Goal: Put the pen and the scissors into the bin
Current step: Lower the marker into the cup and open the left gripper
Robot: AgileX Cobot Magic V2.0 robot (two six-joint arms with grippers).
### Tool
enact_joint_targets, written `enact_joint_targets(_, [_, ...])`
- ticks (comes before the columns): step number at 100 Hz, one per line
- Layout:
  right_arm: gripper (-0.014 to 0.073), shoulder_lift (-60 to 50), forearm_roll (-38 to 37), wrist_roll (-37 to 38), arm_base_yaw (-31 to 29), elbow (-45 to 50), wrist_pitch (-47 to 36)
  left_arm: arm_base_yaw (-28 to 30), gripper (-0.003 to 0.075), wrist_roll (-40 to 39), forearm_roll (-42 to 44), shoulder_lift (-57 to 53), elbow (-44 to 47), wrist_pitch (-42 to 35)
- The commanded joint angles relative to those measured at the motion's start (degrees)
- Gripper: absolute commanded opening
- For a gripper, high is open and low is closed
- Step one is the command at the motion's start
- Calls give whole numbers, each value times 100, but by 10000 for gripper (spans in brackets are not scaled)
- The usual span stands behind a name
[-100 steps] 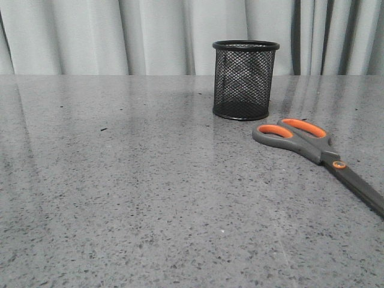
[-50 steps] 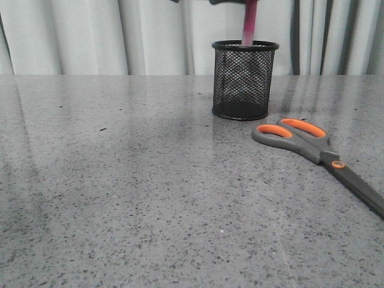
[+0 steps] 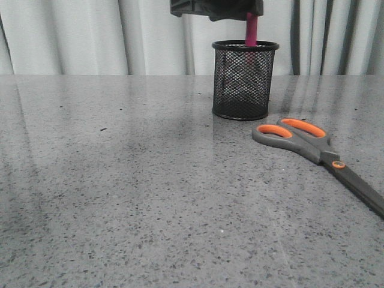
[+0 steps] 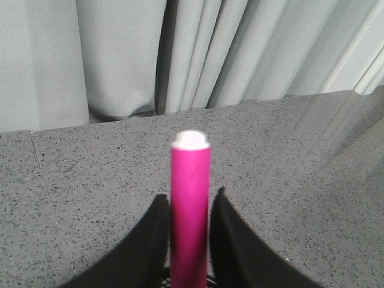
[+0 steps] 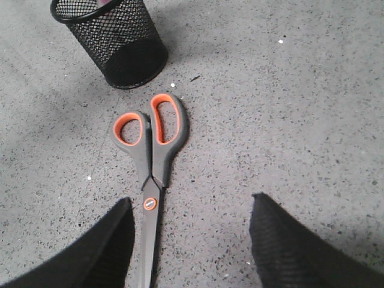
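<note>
Left tool (image 4: 189, 240) high, fingers (image 4: 144, 246) opening to release pen (image 4: 190, 210); right tool (image 5: 189, 240) spread wide, low.

The left gripper (image 3: 217, 8) is poking in from the front view's top edge, only its dark underside and the jaws at the pen showing. The pen (image 3: 251, 30) is vanishing into the bin (image 3: 245, 80), its lower end blurring behind the mesh. In the left wrist view the fingers (image 4: 240, 246) are running off the frame. The scissors (image 3: 318, 153) are losing their blade tips past the front view's right edge, and the right gripper's fingertips (image 5: 114, 240) are getting cropped too.
</note>
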Motion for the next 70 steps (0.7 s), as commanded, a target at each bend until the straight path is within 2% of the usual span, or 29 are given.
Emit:
enact_joint_targets(1, [384, 52, -134, -76, 21, -210, -417, -44, 398, -4, 121, -340, -178, -353])
enact_joint_targets(7, [384, 52, -138, -76, 21, -210, -429, -34, 522, -4, 223, -416, -178, -353])
enact_joint_targets(14, [384, 52, -171, -76, 21, -210, -429, -34, 567, -4, 325, -596, -178, -314])
enact_joint_targets(21, [384, 52, -171, -76, 21, -276, -351, -34, 548, -4, 377, -890, -178, -240])
enact_joint_targets(27, [384, 52, -171, -266, 21, -406, -251, -34, 497, -4, 550, -1235, -178, 15])
enact_joint_targets(39, [384, 88, 2, -1346, 102, -860, -240, -34, 368, -4, 1194, -2141, -178, 1124])
enact_joint_targets(43, [384, 145, 73, -1663, 159, -1024, -208, -45, 351, -4, 1339, -2395, -178, 1535])
enact_joint_targets(54, [384, 568, 341, -2542, 440, -1650, 330, -45, 347, -28, 1417, -3151, -127, 2819])
enact_joint_targets(70, [384, 1764, 255, -2628, 903, -2525, 1429, -45, 347, -65, 1427, -4178, 337, 3719])
